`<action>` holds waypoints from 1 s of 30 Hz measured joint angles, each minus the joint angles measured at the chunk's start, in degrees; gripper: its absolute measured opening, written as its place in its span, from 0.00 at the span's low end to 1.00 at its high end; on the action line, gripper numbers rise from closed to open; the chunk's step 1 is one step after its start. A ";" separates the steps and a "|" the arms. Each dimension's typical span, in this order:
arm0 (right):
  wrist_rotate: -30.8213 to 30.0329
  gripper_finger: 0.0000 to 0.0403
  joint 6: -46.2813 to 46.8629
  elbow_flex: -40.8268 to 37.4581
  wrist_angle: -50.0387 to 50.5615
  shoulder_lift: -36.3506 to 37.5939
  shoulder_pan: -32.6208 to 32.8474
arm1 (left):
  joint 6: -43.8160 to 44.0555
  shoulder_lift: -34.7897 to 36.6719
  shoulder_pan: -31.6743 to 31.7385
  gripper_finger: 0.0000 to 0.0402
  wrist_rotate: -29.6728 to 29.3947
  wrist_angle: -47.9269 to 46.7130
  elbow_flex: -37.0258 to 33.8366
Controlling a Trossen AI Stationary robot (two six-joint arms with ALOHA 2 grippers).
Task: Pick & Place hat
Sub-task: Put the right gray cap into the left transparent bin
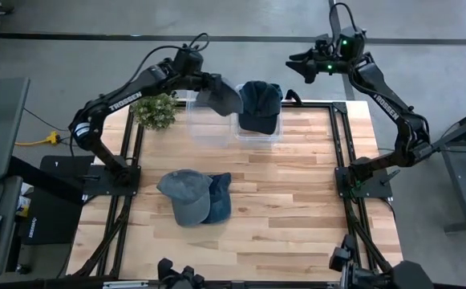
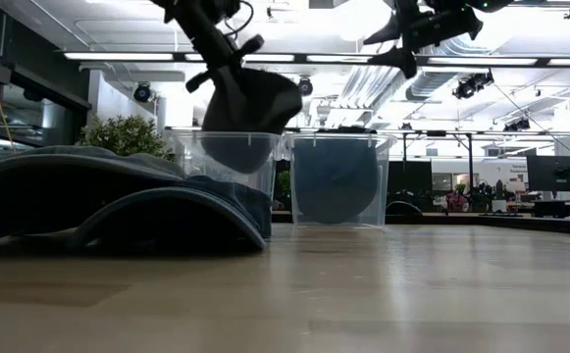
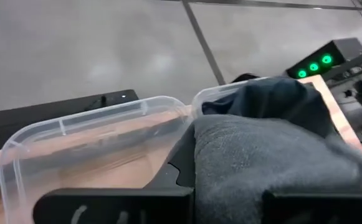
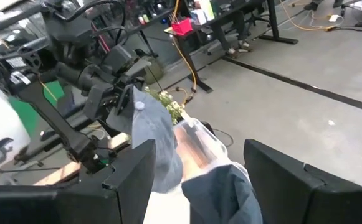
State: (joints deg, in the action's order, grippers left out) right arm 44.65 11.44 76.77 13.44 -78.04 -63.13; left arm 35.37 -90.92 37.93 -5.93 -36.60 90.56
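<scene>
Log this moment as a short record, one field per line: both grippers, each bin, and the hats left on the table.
left gripper: jaws shut on grey hat, above the empty bin
right gripper: jaws open, holding nothing, raised beyond the table's far edge
filled bin: holds dark blue hat
table: grey cap overlapping blue cap
plant: far left corner

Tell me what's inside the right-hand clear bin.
A dark blue cap fills the right bin, its top bulging above the rim. The cap hides the bin's floor, so anything beneath it cannot be seen. The left bin looks empty; a gray cap hangs above it.
</scene>
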 joint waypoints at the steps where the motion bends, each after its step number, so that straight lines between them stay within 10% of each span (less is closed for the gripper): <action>1: -0.49 0.59 -0.32 0.00 0.39 0.00 0.00 | 0.09 -0.34 -0.02 0.00 -0.53 0.02 0.00; 30: -7.31 0.59 -1.02 0.00 1.04 0.00 0.00 | 2.65 -2.13 6.47 0.00 4.88 11.63 -11.11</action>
State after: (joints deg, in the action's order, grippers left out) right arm 37.33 10.41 76.77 14.48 -78.04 -63.13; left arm 38.02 -93.06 44.40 -1.05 -24.97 79.46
